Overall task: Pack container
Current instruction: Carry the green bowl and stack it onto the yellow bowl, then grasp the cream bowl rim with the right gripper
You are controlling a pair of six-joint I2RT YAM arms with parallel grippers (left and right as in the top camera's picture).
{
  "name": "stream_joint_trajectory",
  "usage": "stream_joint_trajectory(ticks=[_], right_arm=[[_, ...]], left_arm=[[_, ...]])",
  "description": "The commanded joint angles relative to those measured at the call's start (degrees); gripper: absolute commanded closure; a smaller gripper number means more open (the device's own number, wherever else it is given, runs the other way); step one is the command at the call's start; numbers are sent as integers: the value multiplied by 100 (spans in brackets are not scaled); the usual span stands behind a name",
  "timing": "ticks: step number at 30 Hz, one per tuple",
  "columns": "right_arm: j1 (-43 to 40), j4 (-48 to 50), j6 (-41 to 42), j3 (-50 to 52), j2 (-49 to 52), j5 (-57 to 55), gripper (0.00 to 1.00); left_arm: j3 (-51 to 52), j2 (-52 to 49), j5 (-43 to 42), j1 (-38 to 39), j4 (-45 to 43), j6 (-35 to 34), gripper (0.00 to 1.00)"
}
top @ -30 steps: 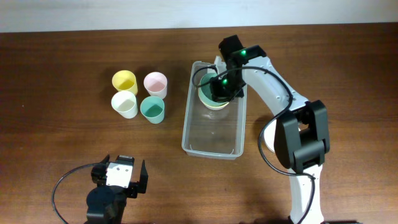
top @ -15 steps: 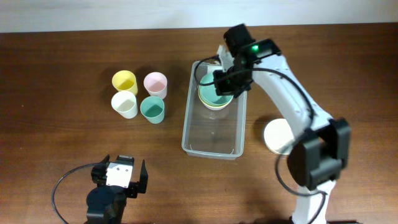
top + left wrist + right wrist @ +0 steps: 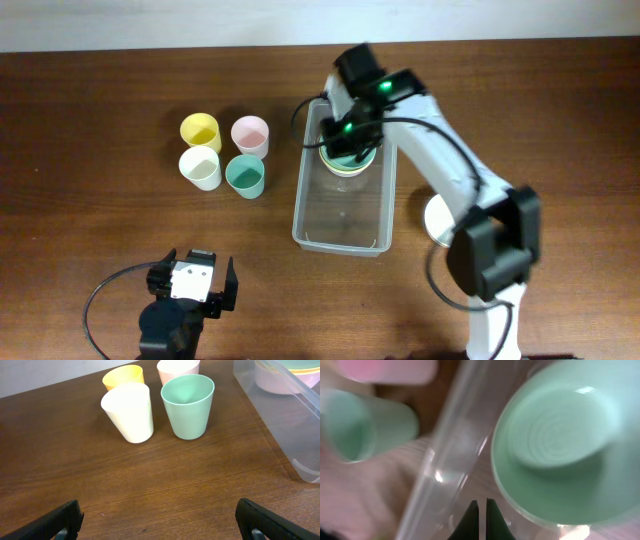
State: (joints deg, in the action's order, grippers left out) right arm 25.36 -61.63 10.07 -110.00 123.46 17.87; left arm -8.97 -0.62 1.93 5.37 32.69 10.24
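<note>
One brown wooden table [image 3: 100, 120] fills the overhead view, and the container [image 3: 340, 243] lies just right of centre, long axis running top to bottom, empty across its lower half. At its upper end sits a stack of bowls topped by a green bowl [image 3: 560, 435], with the right gripper [image 3: 481, 520] directly above it, claw pinched narrow and gripping nothing that I can see. A white bowl [image 3: 438, 215] sits to the right of the tub, partly under the arm. Left of the tub stand four cups in a tight square: yellow cup [image 3: 200, 129], pink cup [image 3: 250, 132], white cup [image 3: 200, 167] and green cup [image 3: 245, 176]. The left gripper [image 3: 193, 283] rests at lower left, claw spread wide. The tub looks light, thin-walled and likely to flex, with smooth sides that would slip; its rim on a long side seems the best hold, though the bowls probably weight the upper end.
</note>
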Motion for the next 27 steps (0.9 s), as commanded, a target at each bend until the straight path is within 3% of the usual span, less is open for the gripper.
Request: stream_joint_trajectory(ticks=[1,8,13,16,22,27], right_arm=[[83,87,-63,74,433,-31,96],[72,87,-352,-13,289,-44,96],[68,-612,-516,-256,-782,-424,96],[-160,-1338,-63,-258,-1659,-1279,96],[-1298,-2063,452,-258,-2533,-1639,96],[-2968,-2566,662,66,-2603,-1513,96]], left_arm=[[33,26,-24,-28,-35,-48,0],[33,26,-24,-28,-35,-48,0],[33,26,-24,-28,-35,-48,0],[33,26,-24,-28,-35,-50,0],[33,26,-24,-28,-35,-48,0],[33,26,-24,-28,-35,-48,0]])
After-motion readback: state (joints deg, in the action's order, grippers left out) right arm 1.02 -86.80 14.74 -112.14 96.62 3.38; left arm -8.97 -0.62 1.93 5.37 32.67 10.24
